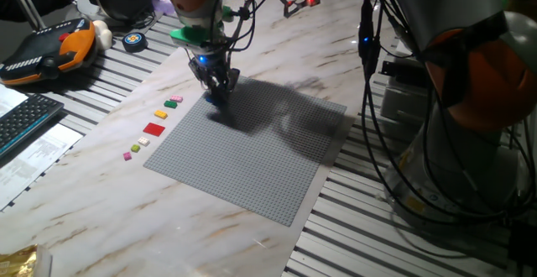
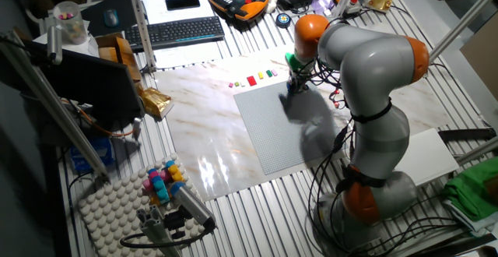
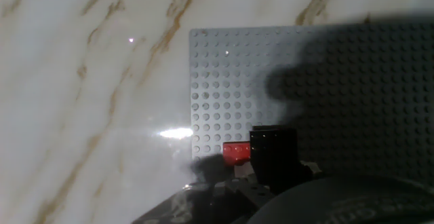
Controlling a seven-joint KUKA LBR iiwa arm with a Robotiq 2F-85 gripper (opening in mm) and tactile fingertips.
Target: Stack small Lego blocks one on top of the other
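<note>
Bricks first: in the hand view a small flat red plastic brick (image 3: 237, 152) sits on the big grey studded baseplate (image 3: 224, 81), close to the baseplate's left edge, and a small black oblong brick (image 3: 273, 151) shows right beside it, touching or nearly so, up against the dark bulk of the hand. Blue bricks can be made out in one view, on the white studded plate.

Out from there, the two-finger pincer (image 1: 217, 91) is down low over the baseplate near its far corner, and whether it is open, closed or holding the black brick cannot be told; its fingers are lost in shadow. The orange and grey arm (image 2: 366, 62) throws a heavy shadow across the baseplate.

Beside the baseplate, on the marbled white tabletop (image 1: 101, 168), lies a row of spare pieces, the wider red square piece (image 1: 153, 128) among tiny green, yellow and pink ones.

Now the danger, as a judgement: the black brick appears beside the red one rather than over it, so a press from here could seat it on the baseplate studs instead of the stack. A slight tilt could jam it crooked, or knock the red brick loose.
</note>
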